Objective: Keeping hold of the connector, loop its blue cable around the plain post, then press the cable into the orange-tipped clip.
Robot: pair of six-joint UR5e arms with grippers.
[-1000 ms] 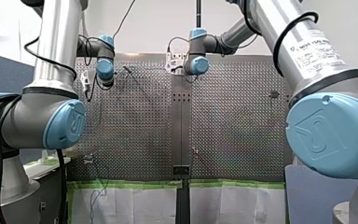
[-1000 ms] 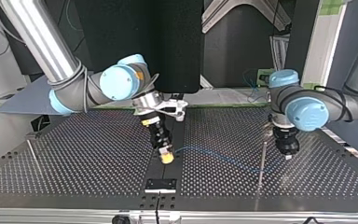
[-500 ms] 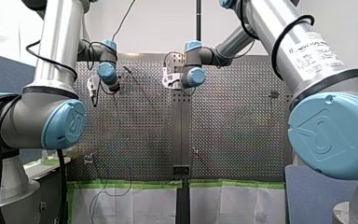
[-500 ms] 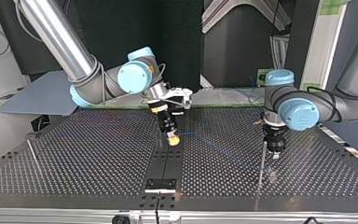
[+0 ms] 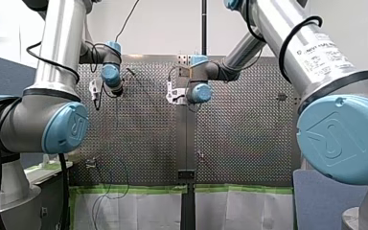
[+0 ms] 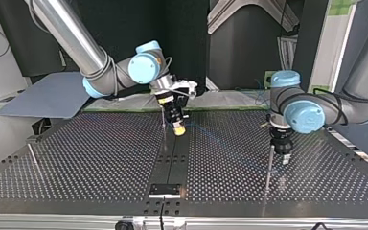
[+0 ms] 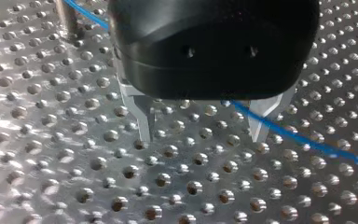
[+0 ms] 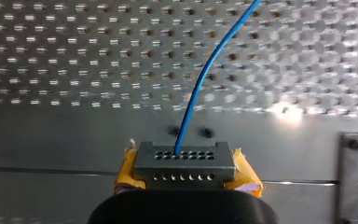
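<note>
Sitting between right jaws: connector [image 8: 184, 163]

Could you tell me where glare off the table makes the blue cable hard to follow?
Right wrist view: a glare patch on the table sits beside the blue cable, which reads clearly. Left wrist view: hole rims glint, cable plain. Top view: cable faint against the dark table. Front view: sheen on the table, cable barely shows.

Blue cable [image 8: 193, 95] beyond frame edge
</note>
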